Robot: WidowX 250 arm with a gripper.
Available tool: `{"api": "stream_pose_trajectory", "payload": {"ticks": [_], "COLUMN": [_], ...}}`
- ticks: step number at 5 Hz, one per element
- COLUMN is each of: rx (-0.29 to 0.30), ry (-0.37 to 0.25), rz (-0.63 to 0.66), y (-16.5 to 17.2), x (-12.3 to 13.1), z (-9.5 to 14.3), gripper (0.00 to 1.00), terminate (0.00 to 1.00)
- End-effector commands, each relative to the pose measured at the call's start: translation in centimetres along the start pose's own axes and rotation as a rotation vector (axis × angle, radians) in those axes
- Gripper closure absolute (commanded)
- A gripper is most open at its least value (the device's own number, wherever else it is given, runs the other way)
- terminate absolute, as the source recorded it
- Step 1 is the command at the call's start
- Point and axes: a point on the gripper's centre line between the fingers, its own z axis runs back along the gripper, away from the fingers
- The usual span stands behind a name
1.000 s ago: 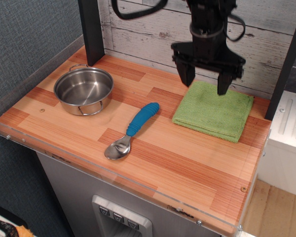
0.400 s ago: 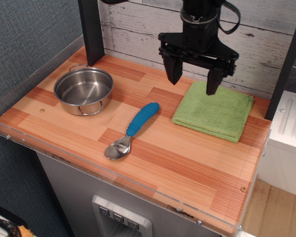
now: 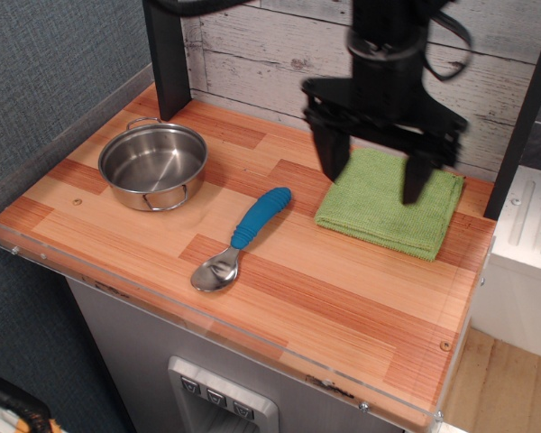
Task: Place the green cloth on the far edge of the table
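Toward the back right of the tabletop (image 3: 279,271), the green cloth (image 3: 388,209) lies flat and folded, close to the white plank wall and near the right-hand rim. Above it hangs the gripper (image 3: 376,185), its jaws spread wide with nothing between them; the left finger stands at the cloth's left edge and the right finger over its far right part, so the two straddle the cloth from above.

A second ago the gripper hung over the cloth's rear part, and a moment later it had drifted left and higher, over the cloth's rear left corner. Now it has swung back to the right and come higher, with the fingers hanging over the cloth. The cloth itself has not shifted across these moments, and neither have the steel pot (image 3: 153,165) at the left or the blue-handled spoon (image 3: 242,238) in the middle.

Judging from this, the arm is rising away from the cloth rather than carrying anything. The cloth already sits fairly near the far edge, so what remains is probably a short pick and a small move backward.
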Motion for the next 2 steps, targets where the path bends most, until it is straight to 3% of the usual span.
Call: {"api": "stream_pose_trajectory", "payload": {"ticks": [1, 2], "rx": [-0.034, -0.042], "ry": [-0.072, -0.097], "rz": [-0.115, -0.174], "y": [-3.7, -4.7], "x": [-2.4, -3.1], "z": [3.5, 4.9], "gripper": [0.0, 0.0], "terminate": [0.0, 0.0]}}
